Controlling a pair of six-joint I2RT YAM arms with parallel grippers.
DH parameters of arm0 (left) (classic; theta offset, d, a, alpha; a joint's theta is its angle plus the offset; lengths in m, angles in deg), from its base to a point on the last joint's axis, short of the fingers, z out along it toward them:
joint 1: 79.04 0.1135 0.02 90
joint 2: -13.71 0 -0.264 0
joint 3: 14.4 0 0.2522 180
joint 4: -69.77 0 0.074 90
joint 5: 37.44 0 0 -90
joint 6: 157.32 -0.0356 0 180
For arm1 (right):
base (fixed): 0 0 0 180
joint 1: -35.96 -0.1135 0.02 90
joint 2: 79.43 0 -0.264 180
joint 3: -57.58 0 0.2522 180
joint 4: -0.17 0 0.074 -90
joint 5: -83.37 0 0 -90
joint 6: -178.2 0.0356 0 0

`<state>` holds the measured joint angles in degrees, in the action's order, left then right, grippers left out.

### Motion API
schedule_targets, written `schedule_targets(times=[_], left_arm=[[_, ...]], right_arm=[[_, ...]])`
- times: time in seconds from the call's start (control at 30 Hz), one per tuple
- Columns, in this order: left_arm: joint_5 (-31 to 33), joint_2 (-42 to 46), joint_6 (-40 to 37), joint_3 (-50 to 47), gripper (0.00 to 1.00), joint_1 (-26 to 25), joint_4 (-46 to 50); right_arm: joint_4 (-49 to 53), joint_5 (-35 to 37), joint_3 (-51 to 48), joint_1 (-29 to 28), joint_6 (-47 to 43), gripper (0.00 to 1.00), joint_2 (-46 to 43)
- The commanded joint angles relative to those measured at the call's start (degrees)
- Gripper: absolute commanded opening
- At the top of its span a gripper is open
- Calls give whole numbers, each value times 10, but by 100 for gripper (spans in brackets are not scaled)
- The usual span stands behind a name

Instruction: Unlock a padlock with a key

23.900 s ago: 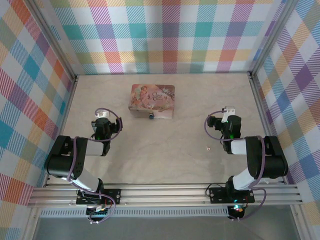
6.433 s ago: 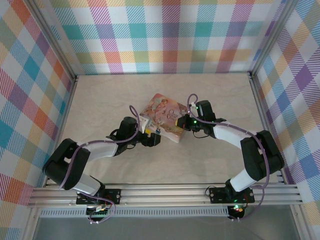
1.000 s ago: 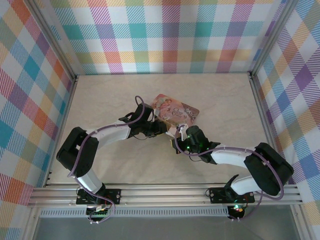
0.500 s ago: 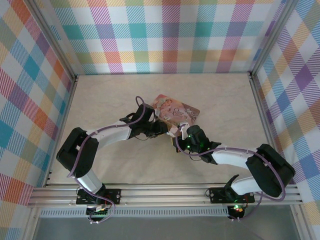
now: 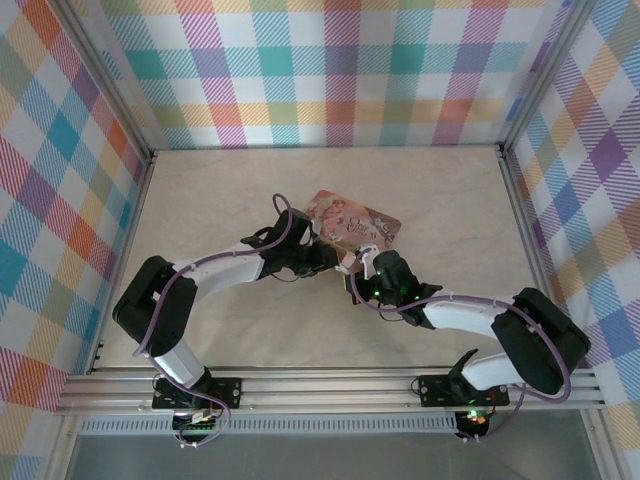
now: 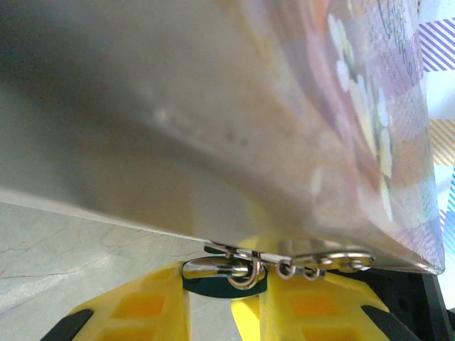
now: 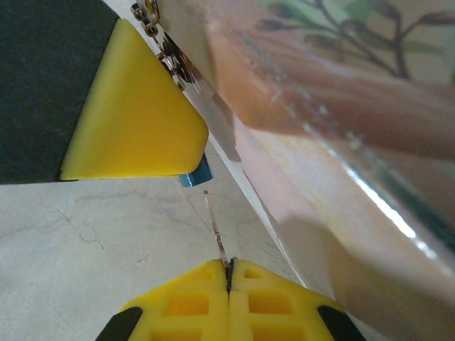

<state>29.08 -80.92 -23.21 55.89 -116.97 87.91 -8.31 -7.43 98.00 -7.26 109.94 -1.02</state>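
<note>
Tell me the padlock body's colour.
The padlock body is blue, best seen in the right wrist view.

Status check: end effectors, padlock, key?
Left end effector clamped on padlock against tin. Right end effector pinching key, tip short of padlock. Approach tight beside tin.

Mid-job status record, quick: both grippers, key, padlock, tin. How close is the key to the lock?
left gripper: shut on the padlock, at the tin's near edge
right gripper: shut on the key
key: tip right at the padlock's blue body, blade nearly all outside
padlock: shackle hooked through the tin's clasp rings
tin: on the table, askew to the walls
</note>
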Motion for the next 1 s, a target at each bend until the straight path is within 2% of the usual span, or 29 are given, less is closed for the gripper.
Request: schedule_targets(times=[0.0,0.97], left_arm=[[-17,22,13,21,25,-11,-15],[-12,16,19,23,25,-22,-18]], right_arm=[[-14,8,10,-4,-7,1,1],[-36,-23,29,-4,-10,1,25]])
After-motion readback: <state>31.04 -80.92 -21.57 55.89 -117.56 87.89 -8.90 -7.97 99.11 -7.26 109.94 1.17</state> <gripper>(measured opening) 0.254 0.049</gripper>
